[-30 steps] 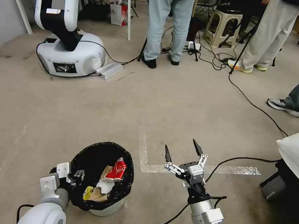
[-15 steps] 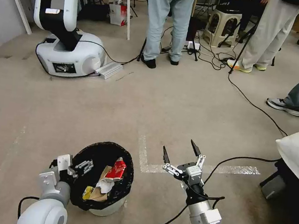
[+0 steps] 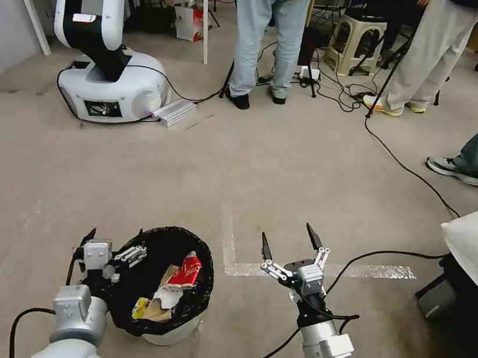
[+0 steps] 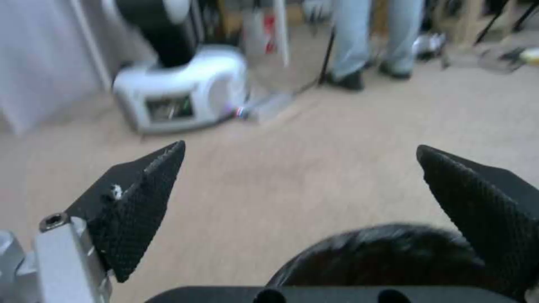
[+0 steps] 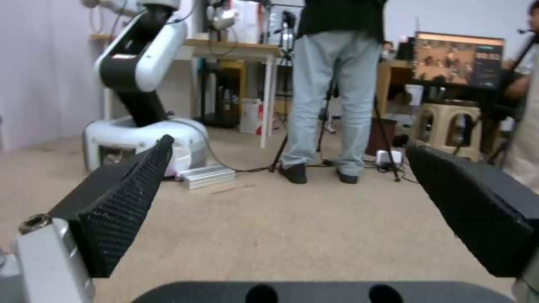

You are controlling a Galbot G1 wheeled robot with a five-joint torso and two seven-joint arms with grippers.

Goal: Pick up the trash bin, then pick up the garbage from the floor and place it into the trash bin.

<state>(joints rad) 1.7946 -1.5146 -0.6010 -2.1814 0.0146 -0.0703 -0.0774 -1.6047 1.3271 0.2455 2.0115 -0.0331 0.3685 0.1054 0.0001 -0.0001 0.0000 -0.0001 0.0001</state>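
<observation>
Black-lined bin (image 3: 161, 286) sits low in the head view, left of centre, litter (image 3: 169, 287) inside. Left gripper (image 3: 113, 244) hangs at its left rim, fingers spread, empty. Right gripper (image 3: 288, 244), lower centre-right, spread and empty too.

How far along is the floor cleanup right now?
The collecting looks done: the trash bin holds a red-and-white packet, white tissue, brown paper bag and yellow wrapper. No litter shows on the visible floor. Nothing is in hand: the left tool is open at the rim, the right tool open beside it. Little seems left.
</observation>
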